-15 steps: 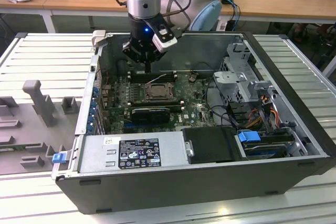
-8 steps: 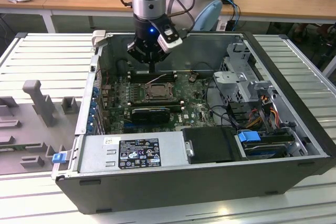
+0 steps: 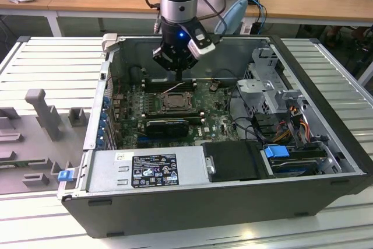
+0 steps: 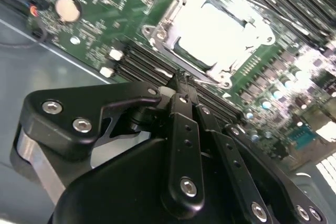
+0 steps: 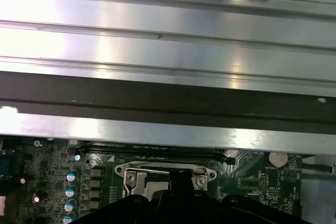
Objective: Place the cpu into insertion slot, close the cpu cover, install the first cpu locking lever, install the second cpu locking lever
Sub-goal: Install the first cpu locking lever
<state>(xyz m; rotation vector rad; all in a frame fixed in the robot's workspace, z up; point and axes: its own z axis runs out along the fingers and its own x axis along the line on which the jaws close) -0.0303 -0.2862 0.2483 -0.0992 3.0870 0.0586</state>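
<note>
The insertion slot point(image 3: 173, 102) sits in the middle of the green board inside the open computer case. In the second wrist view the cpu point(image 4: 210, 24) lies in it, its pale face showing through the window of the cpu cover point(image 4: 164, 24), which lies flat over it. My gripper point(image 3: 178, 76) hangs just above the socket's far edge; in the second wrist view its fingers point(image 4: 181, 114) meet at the tips point(image 4: 178, 80) by the socket's rim, shut, with nothing visible between them. A thin pale lever point(image 3: 172, 88) slants up beside that edge. The first wrist view shows the socket point(image 5: 149, 179) past the gripper point(image 5: 181, 179).
The case wall point(image 3: 192, 40) stands close behind the gripper. Long black memory slots point(image 4: 142, 61) run beside the socket. A black card point(image 3: 166, 126), a power supply point(image 3: 148, 170), cables and a drive cage point(image 3: 274, 88) crowd the case. Grey fixtures point(image 3: 44, 112) stand at the exterior view's left.
</note>
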